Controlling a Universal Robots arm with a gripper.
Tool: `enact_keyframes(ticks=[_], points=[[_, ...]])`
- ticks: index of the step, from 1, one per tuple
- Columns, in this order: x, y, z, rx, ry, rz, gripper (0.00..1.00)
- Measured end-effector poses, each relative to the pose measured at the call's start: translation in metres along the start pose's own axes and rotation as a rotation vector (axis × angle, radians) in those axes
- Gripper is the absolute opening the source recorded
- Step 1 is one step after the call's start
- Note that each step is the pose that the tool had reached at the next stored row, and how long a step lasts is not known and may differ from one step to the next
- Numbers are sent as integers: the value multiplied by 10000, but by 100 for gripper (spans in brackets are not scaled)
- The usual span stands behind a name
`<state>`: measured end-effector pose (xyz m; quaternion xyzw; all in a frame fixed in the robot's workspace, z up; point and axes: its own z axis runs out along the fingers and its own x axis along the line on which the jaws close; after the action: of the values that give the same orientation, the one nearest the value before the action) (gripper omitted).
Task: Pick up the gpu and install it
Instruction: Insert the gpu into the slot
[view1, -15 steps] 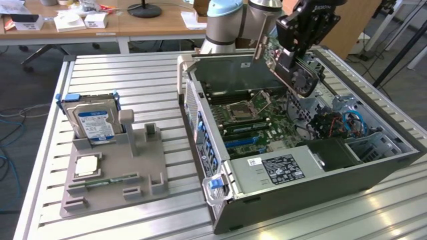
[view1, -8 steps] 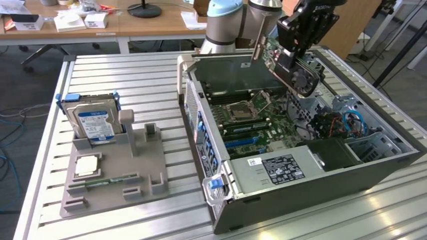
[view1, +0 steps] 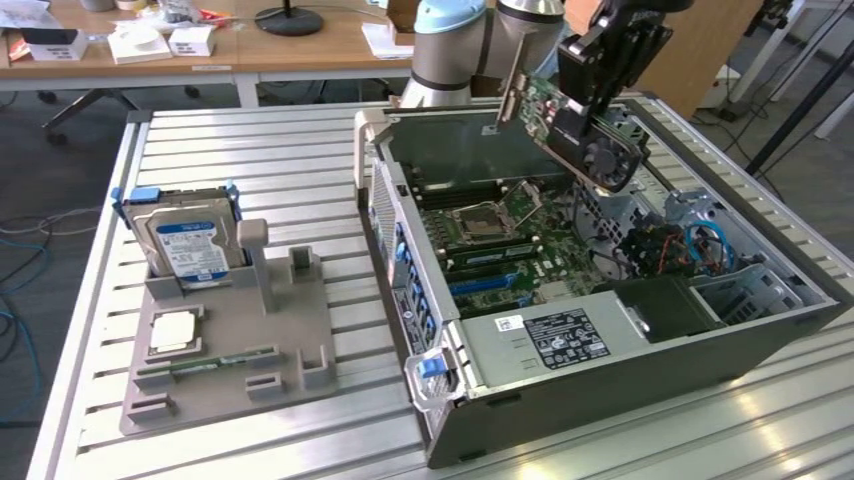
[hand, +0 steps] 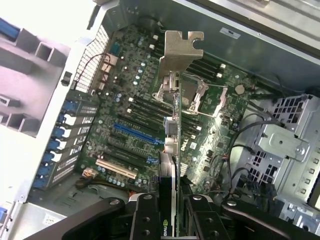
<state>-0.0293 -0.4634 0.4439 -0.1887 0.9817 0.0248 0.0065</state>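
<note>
Fig., exterior view, left to right. Grey fixture (view1: 220, 320) on slatted table (view1: 267, 150): 1 hard drive (view1: 190, 250) upright at far end, 1 memory stick (view1: 200, 365) at near edge. Right: open PC case (view1: 641, 370). Above its far part, gripper (view1: 594, 105) is clamped on the gpu (view1: 603, 150), which is tilted in mid-air, clear of motherboard (hand: 125, 115), w/ metal bracket (view1: 507, 95) leftward. Wrist view: card edge-on btwn 2 fingers (hand: 145, 217).

A robotics lab or workshop: a robot arm (view1: 447, 40) stands at a slatted metal table (view1: 267, 150) bearing an open computer case (view1: 641, 390) and a grey parts holder (view1: 234, 320), with wooden desks (view1: 334, 45) and floor cables (view1: 27, 228) nearby.
</note>
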Motion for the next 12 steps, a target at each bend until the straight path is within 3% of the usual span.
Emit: enact_keyframes(ticks=[12], points=[[0,0,2,-29,60,-1290,26]])
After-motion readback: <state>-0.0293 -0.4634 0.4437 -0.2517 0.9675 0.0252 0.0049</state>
